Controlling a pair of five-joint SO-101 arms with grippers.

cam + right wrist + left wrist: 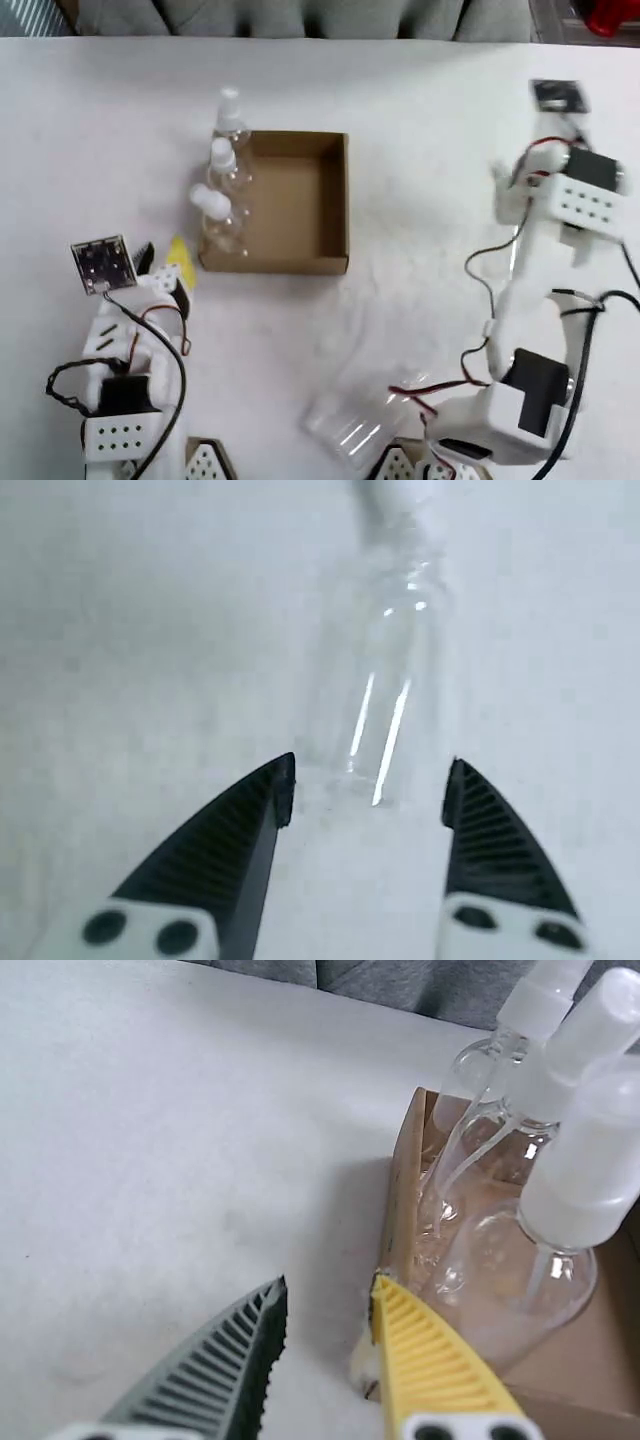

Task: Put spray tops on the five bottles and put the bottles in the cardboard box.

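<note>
Tabletop white, grey cushions behind, cardboard box mid-table, left gripper and right gripper spread apart

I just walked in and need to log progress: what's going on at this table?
Two robot arms are working on getting spray-topped bottles into a box. Three bottles with spray tops stand in the cardboard box, along one wall. The left gripper is open and empty beside a corner of that box. The right gripper is open, facing a clear bottle that lies on its side on the table, not gripped.
</note>
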